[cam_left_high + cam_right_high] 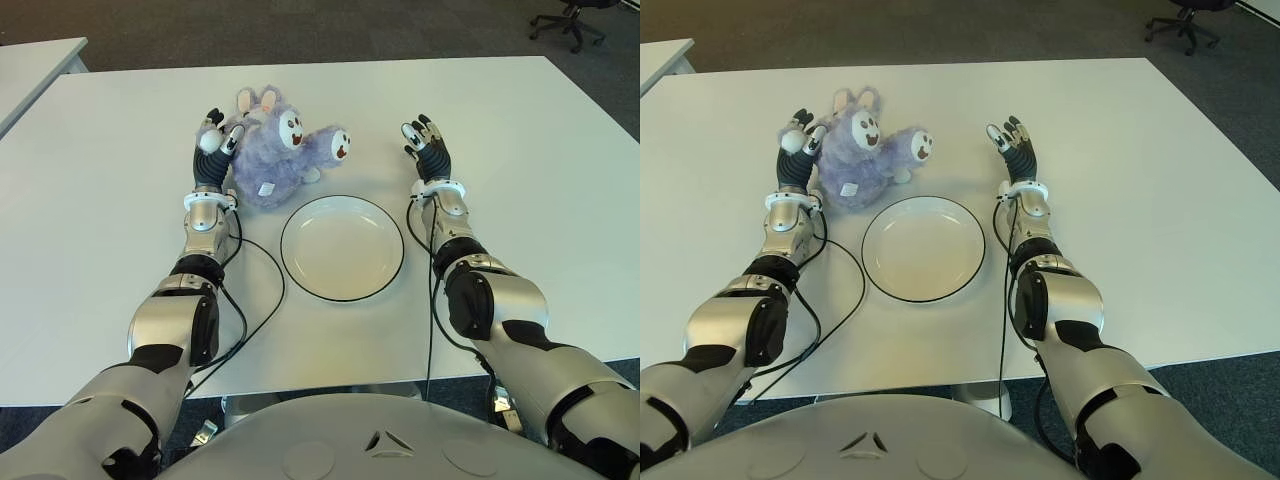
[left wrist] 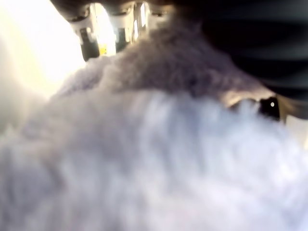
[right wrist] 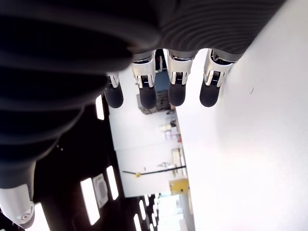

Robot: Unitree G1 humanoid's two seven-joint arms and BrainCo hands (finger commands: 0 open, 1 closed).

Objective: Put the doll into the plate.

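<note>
Nearest the camera, the empty plate point(image 1: 342, 247) sits on the white bench point(image 1: 520, 130), with the purple plush doll point(image 1: 275, 150) lying just behind its far-left rim. Left hand point(image 1: 214, 146) stands against the doll's left flank, fingers point(image 1: 212, 120) spread and not yet closed; right hand point(image 1: 428, 150) hovers open, well apart. Doll appears light, soft and compressible, so a grasp around the round body should hold best.

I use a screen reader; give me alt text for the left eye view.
A purple plush doll lies on a white table just behind an empty white plate. The robot's left hand is against the doll's left side; its right hand is open, right of it.
</note>
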